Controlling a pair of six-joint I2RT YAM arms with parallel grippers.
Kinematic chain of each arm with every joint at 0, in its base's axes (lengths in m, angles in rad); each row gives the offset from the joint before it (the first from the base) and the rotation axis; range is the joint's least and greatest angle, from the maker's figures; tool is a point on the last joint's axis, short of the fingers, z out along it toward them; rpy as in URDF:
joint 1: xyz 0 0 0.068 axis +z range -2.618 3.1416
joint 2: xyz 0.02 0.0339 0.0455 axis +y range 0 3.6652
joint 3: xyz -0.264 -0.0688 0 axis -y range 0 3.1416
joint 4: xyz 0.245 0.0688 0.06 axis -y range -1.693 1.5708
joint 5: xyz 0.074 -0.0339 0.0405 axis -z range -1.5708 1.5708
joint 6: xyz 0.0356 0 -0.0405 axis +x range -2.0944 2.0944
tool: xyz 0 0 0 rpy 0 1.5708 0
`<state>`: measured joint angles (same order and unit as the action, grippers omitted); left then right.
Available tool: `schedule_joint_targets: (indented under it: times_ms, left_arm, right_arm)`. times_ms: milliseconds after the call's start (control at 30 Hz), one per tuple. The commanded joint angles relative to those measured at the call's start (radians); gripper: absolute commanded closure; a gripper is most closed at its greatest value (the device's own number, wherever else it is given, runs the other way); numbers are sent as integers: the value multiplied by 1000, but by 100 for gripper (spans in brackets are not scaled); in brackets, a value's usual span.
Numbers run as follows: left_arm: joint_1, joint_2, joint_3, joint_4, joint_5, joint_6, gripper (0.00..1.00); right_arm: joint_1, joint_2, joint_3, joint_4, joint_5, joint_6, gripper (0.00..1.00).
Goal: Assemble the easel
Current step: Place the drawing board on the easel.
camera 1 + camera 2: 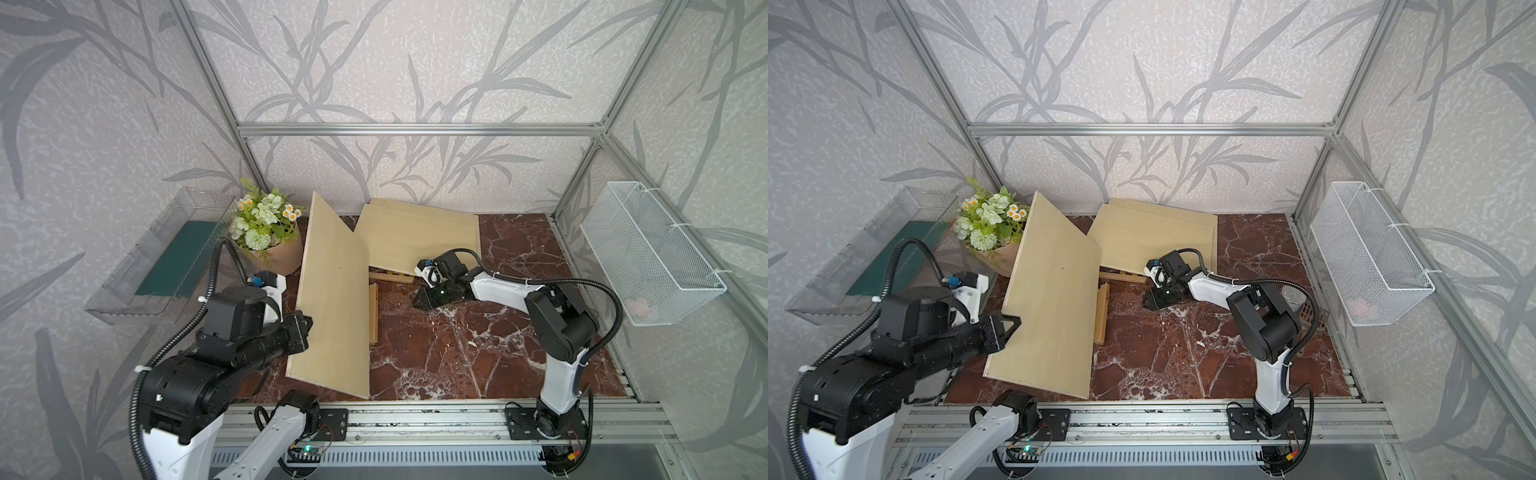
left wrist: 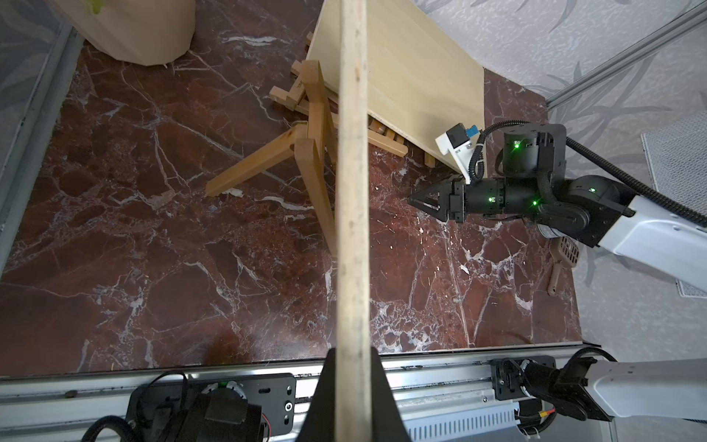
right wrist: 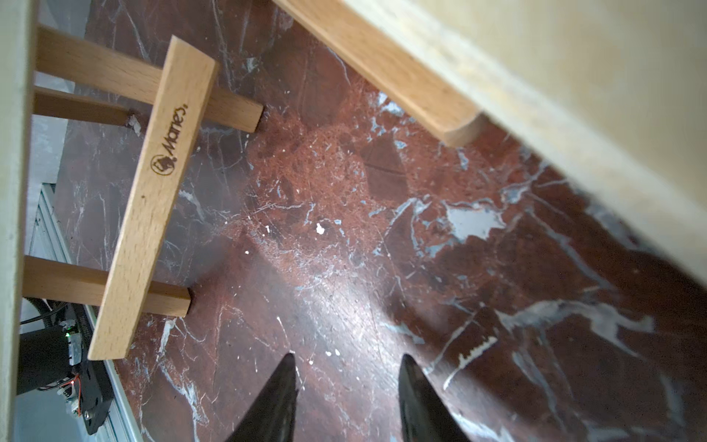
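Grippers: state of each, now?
Left gripper: shut on the wooden board, at its edge.
Right gripper: open, empty, low over the marble tabletop.

The bench (image 1: 457,353) is dark red stone with white cracky lines. The big board (image 1: 332,299) is pale yellow. The easel (image 3: 153,191) is honey brown with dark letters. The walls (image 1: 374,62) are grey with darker leaf shapes. The flowers (image 1: 266,216) are green and white.
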<state>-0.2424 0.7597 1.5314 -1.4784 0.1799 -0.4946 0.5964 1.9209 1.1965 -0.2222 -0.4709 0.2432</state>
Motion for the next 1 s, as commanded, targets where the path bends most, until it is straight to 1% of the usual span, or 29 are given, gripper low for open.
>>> schedule_joint_targets:
  times_ms: [0,167,400,533,600,733,967]
  left_arm:
    - [2,-28,85,18,19,-14,100]
    - [2,-6,170,-127,49,2,100]
    - [5,-5,188,-208,33,8,100]
    - [6,13,262,-281,26,45,100]
    - [8,13,291,-308,29,44,100]
    - [18,-28,233,-312,62,25,100]
    - [33,-110,135,-313,38,9,100]
  right_arm:
    - [1,-21,-1,-27,14,7,56]
    - [0,3,19,-29,18,13,56]
    - [1,10,22,-16,13,28,56]
    - [0,13,21,-21,11,23,56]
    - [1,14,25,-26,15,18,56]
    - [1,21,35,-32,18,15,56]
    - [0,12,25,-19,28,31,56]
